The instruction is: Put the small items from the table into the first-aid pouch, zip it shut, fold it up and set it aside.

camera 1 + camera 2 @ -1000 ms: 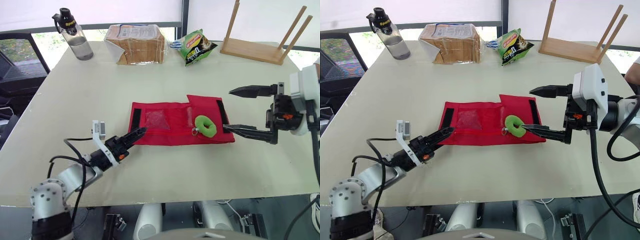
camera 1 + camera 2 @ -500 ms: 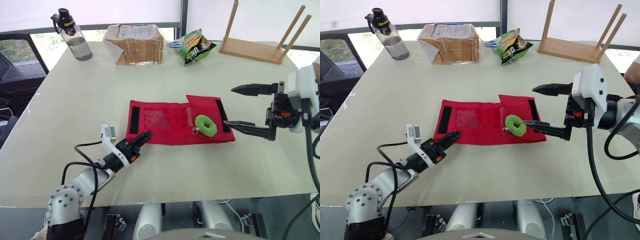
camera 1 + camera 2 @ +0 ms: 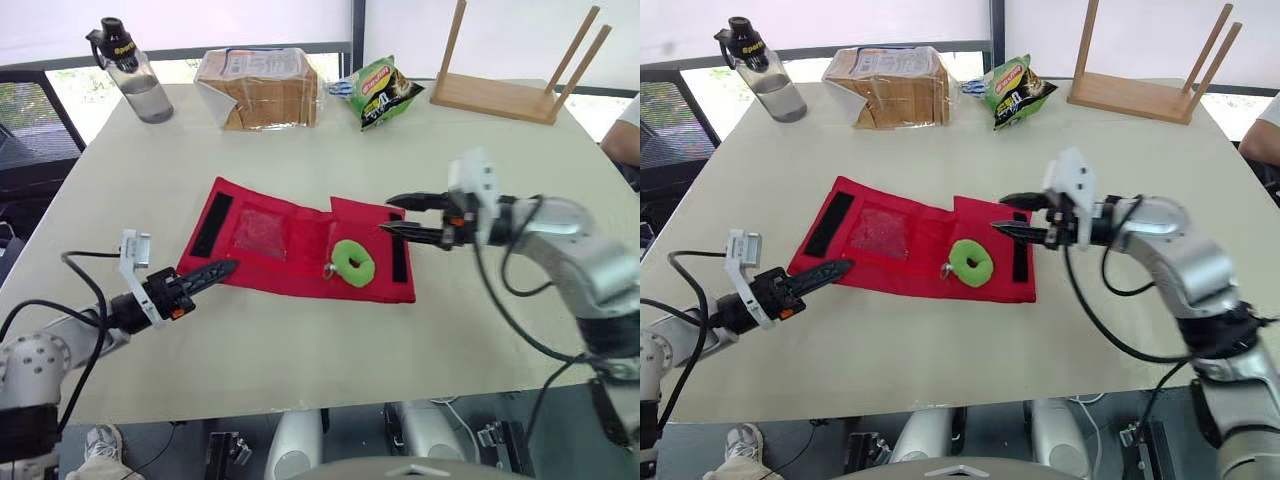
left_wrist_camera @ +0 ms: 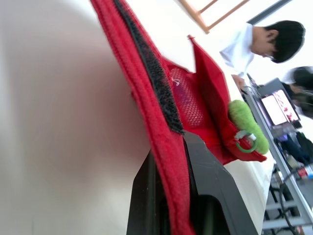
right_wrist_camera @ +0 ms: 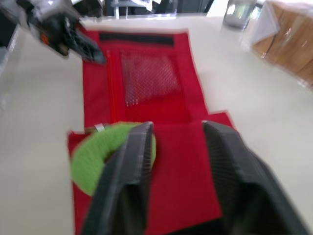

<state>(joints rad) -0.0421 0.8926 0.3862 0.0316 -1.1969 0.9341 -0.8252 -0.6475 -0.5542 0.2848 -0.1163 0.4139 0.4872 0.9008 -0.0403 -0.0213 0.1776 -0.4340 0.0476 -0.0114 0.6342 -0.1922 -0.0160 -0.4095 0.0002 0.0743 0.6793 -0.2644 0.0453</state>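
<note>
The red first-aid pouch (image 3: 280, 240) lies unfolded at the table's middle, mesh pocket up. A green ring-shaped item (image 3: 353, 262) with a small metal ring rests on its right part. My left gripper (image 3: 222, 267) is shut on the pouch's near-left edge; the left wrist view shows the red fabric (image 4: 161, 98) pinched between the black fingers. My right gripper (image 3: 392, 215) hovers at the pouch's right flap, beside the black Velcro strip. Its fingers stand a narrow gap apart, with nothing clamped. The right wrist view has the green ring (image 5: 95, 152) just past one finger.
Along the far edge stand a water bottle (image 3: 127, 60), a bagged loaf of bread (image 3: 260, 88), a green snack packet (image 3: 385, 90) and a wooden rack (image 3: 500, 90). A person's sleeve (image 3: 625, 125) shows at the right edge.
The camera has shifted. My left gripper closed on the pouch's left edge, and the pouch has turned a little. My right gripper moved left over the right flap and its fingers narrowed.
</note>
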